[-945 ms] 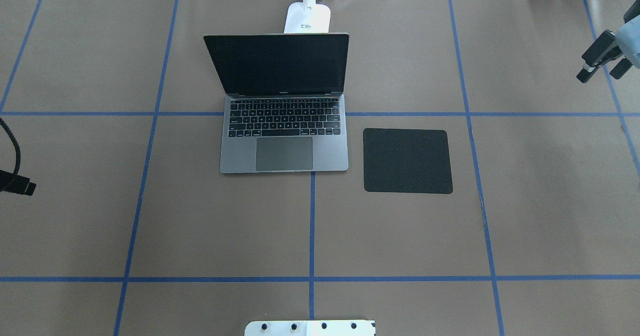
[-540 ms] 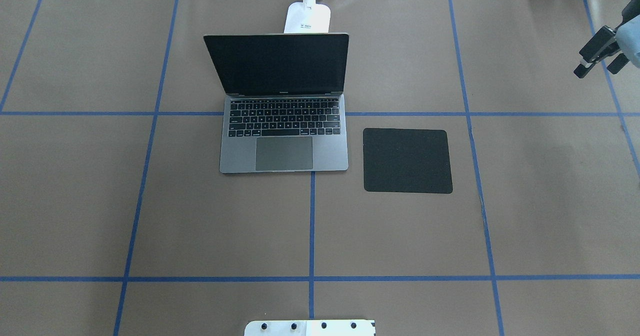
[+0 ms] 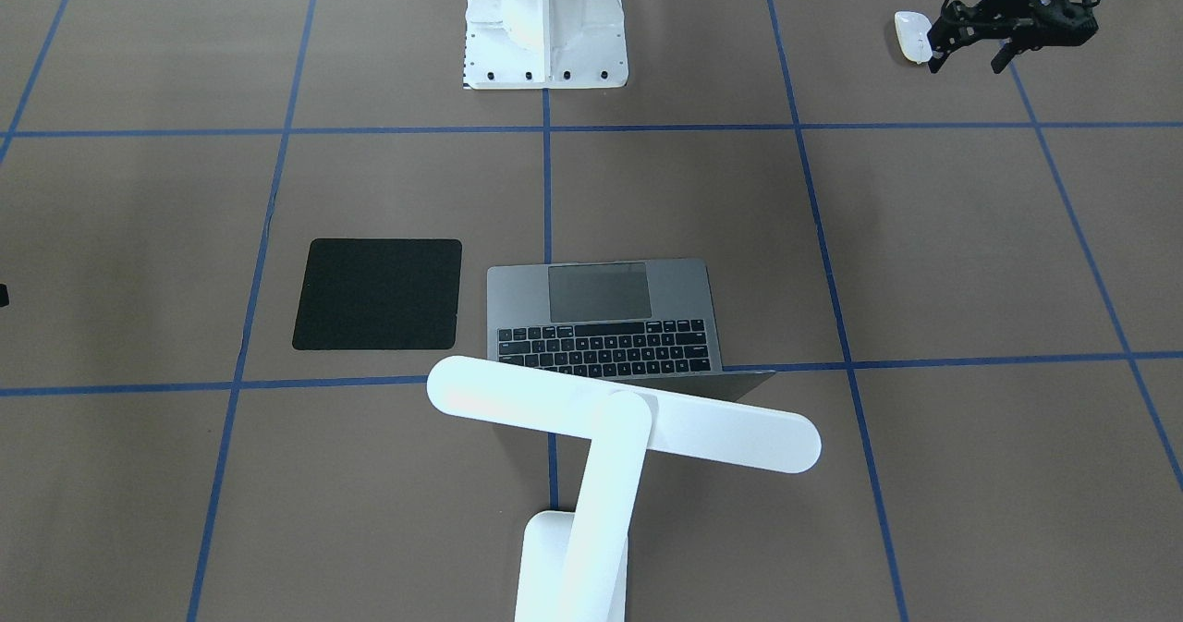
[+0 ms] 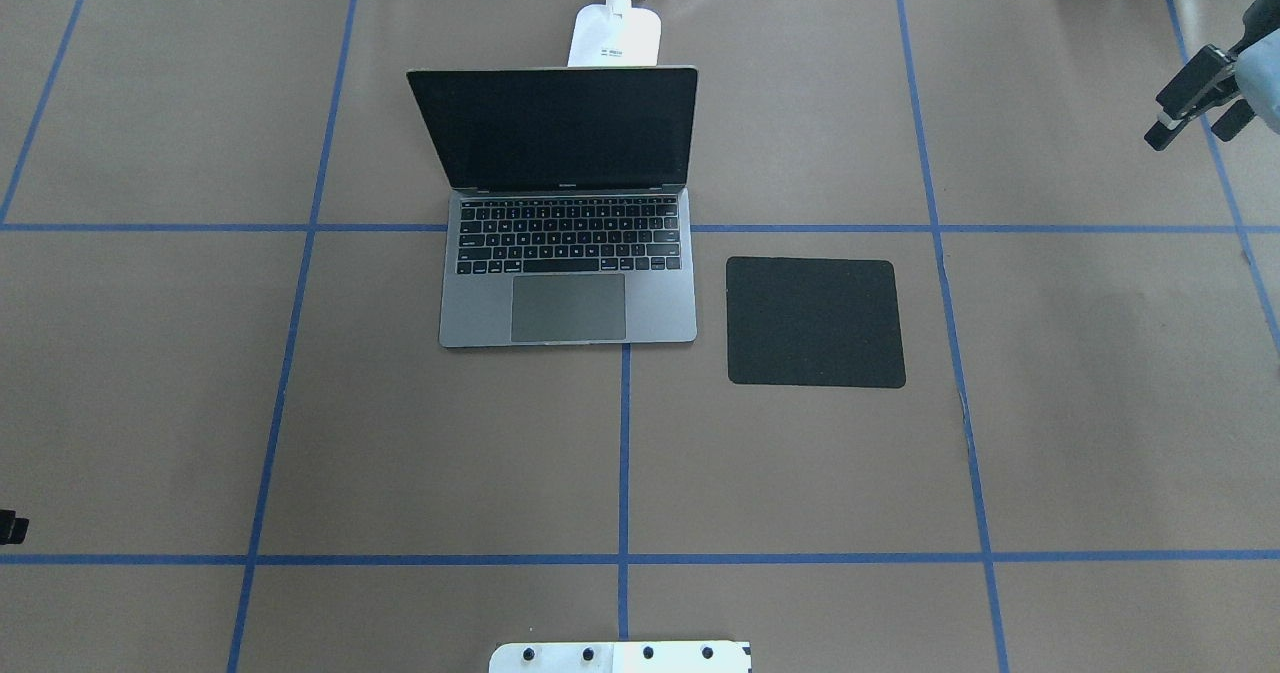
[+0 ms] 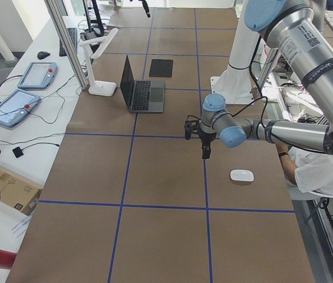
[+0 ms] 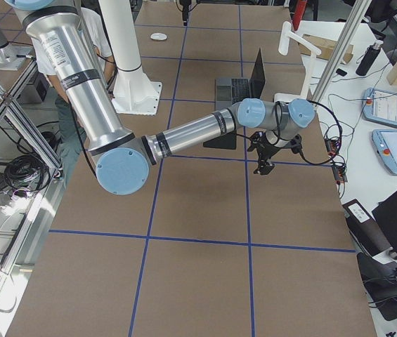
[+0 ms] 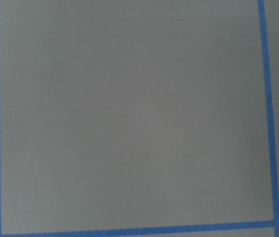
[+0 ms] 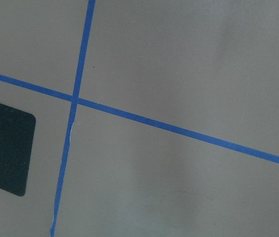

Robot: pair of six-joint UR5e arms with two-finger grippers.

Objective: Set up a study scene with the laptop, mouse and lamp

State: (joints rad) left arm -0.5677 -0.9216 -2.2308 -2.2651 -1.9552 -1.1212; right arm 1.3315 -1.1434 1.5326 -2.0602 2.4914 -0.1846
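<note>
Laptop [image 4: 568,253] open mid-worktop [image 4: 800,473], screen dark. Black mouse pad [image 4: 815,322] just beside it, on robot's right. Lamp [image 3: 624,414] behind laptop, bar head overhanging lid and hiding screen in front-facing view. Mouse [image 3: 913,37] flat on worktop far to robot's left, well apart from laptop and pad. Left tool [image 3: 967,60] hangs near mouse, fingers wide, empty. Right tool [image 4: 1187,136] at far right edge, wide, empty. White pedestal [image 3: 545,21] at robot's edge. Count: one laptop, mouse, lamp, pad; two tools.
</note>
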